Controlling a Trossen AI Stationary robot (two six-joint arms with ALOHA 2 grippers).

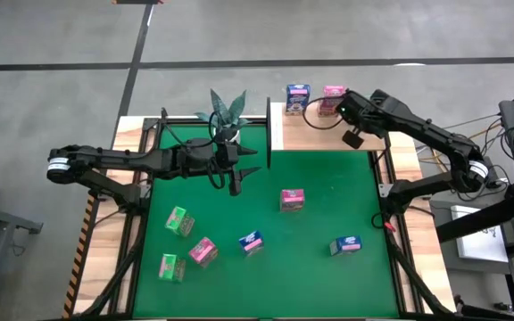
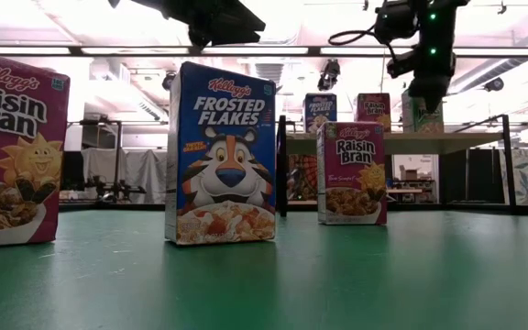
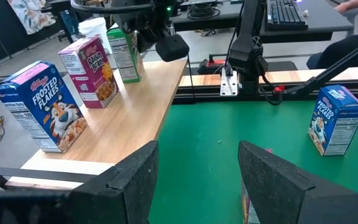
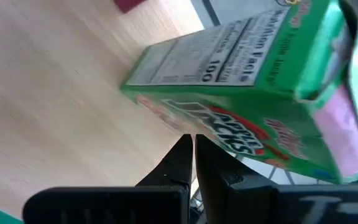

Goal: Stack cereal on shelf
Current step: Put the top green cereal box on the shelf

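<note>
Reaching across the back of the table, my right arm is stretched out over the shelf (image 1: 286, 134), elbow bent, and my right gripper (image 4: 193, 163) hangs just above the pale wood with its two dark fingers pressed flat together, nothing between them. Right in front of those fingertips sits a green cereal box (image 4: 247, 81), glossy printed cardboard, sharp-cornered; from my wrist I cannot tell whether I touch it. Beside it on the board stand a pink box (image 3: 94, 70) and a blue box (image 3: 42, 106), both upright, small cuboids with bright labels, on smooth light-grained wood edged by a thin black frame. My left arm lies long and high over the green mat (image 1: 328, 196), wrist near the potted plant (image 1: 223, 111), and my left gripper (image 3: 197, 180) points toward the shelf with its broad matte fingers standing well apart, empty. Out on the mat, loose boxes are scattered: a pink one (image 1: 292, 200) near the middle, a blue one (image 1: 344, 244) toward my right, another blue (image 1: 251, 242), a pink (image 1: 203, 251) and two green (image 1: 179, 220) (image 1: 171, 267) nearer the front.
</note>
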